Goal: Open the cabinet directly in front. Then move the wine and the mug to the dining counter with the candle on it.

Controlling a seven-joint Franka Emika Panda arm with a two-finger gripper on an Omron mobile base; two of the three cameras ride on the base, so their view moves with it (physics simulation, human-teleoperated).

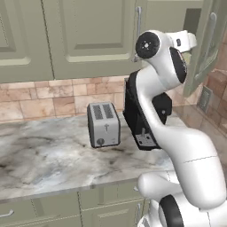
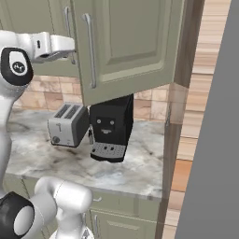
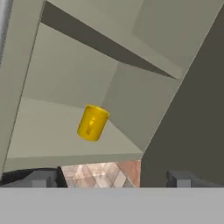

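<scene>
I'm holding the gripper [image 3: 112, 178] wide open, grasping nothing, at the open cabinet [image 2: 126, 44]. The mug [image 3: 92, 123] is sitting on the shelf inside, well apart from the fingertips. Risk I'm seeing: the door swinging back into the wrist, or a fingertip knocking the mug over. Below, the marble worktop [image 1: 40, 164] is carrying a toaster [image 1: 103, 124] and coffee machine [image 2: 109, 128].

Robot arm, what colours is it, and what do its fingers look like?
The arm is glossy white with rounded, tube-like segments and round black caps at its joints. A small dark marking sits on the white hand. The gripper has two small, blocky dark grey fingertips.
</scene>
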